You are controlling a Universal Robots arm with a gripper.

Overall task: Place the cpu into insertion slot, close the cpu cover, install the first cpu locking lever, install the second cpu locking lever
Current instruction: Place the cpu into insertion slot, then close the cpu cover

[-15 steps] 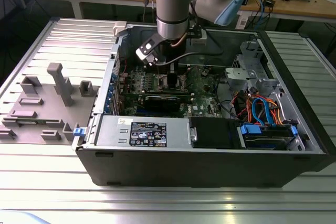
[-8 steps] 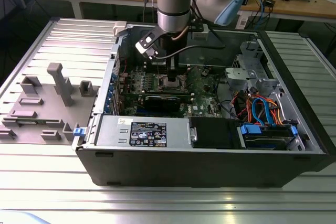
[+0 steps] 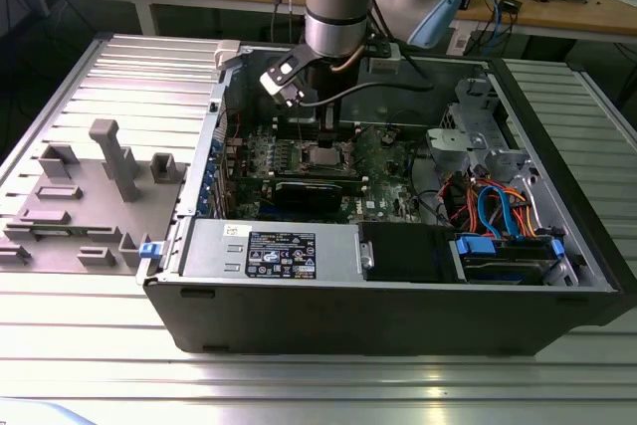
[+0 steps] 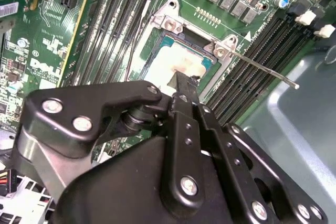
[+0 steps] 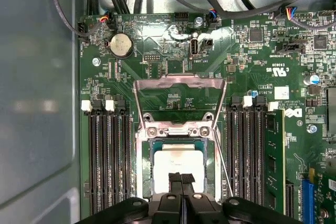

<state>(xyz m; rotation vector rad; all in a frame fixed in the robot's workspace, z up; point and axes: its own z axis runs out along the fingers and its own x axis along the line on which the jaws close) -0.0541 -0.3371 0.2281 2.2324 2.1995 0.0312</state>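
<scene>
First wrist view is up. Which step do you make it? (desk)

I make it the tail of step one. The cpu (image 5: 178, 162) lies square inside the insertion slot (image 5: 142, 174). My gripper (image 5: 181, 178) sits right over the chip with its fingertips (image 5: 175, 178) pressed together and nothing between them. Whether they touch the metal top, I can't tell. (me)

And the cover? (desk)

The cpu cover (image 5: 178, 80) is swung back off the socket, so it is not yet closed. One locking lever (image 4: 262, 69) juts out free in the second wrist view, so it is not latched. As I judge it, bringing the frame down calls for the fingers to be clear of the chip, then a push on the frame's far bar about its hinge. (me)

Room to work? (desk)

It's tight sideways. Memory slots (image 5: 107, 166) run close along one side of the socket and more (image 5: 247, 161) along the other, with the thin lever rod between. The case wall (image 5: 37, 103) is well apart. Straight up looks open; in the exterior view the arm (image 3: 338, 7) drops in through the open side of the computer case (image 3: 398, 316). (me)
</scene>
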